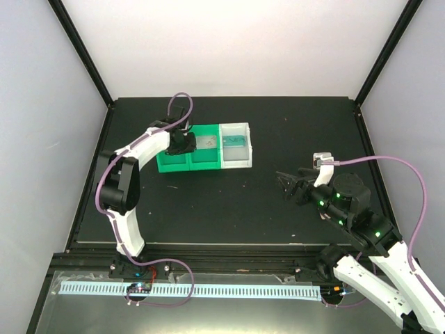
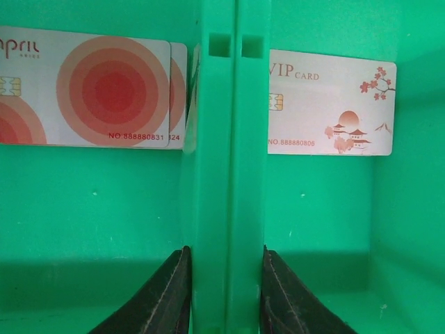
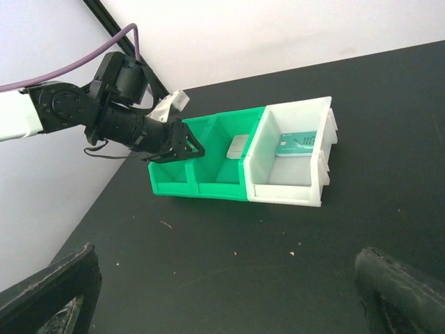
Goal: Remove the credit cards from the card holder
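- Left arm is stretching forward, left gripper [image 2: 224,259] opening around divider wall [image 2: 229,174] of the bin tray [image 3: 201,188].
- Right gripper [image 1: 284,186] is hovering fully spread, well right of tray.
- Teal credit card [image 3: 299,144] is lying in white compartment [image 3: 285,191].

The green bin's divider wall [image 2: 233,209] is smooth, faintly glossy moulded plastic, the chip cards [image 2: 111,94] are sleek printed plastic, the left gripper [image 2: 224,257] has matt black fingers [image 2: 165,299], and the table [image 1: 229,202] looks matt black.
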You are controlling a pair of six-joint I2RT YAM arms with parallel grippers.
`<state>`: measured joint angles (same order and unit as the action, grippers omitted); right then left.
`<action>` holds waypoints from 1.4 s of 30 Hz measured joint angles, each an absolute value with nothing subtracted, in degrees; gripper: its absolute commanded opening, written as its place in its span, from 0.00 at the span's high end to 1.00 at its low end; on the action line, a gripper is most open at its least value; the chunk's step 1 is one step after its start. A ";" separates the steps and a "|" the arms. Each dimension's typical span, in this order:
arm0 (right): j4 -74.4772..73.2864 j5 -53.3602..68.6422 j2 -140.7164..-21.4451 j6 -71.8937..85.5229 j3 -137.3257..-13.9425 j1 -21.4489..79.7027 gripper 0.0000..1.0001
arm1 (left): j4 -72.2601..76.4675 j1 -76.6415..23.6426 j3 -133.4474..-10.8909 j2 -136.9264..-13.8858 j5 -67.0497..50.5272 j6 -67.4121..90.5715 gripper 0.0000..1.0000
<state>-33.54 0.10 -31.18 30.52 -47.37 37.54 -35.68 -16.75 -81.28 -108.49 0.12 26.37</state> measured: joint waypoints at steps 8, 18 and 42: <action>-35.16 -3.68 -33.15 33.54 -47.22 37.54 0.00 | -33.19 -16.91 -81.06 -106.96 -5.69 28.08 0.39; -40.42 -15.99 -45.74 37.58 -47.29 37.45 0.00 | -32.03 -16.99 -74.89 -89.23 -10.31 28.80 0.01; -29.50 -8.54 -59.68 44.12 -34.65 -2.42 0.07 | -37.71 -17.02 -47.68 -45.65 -25.93 18.59 0.01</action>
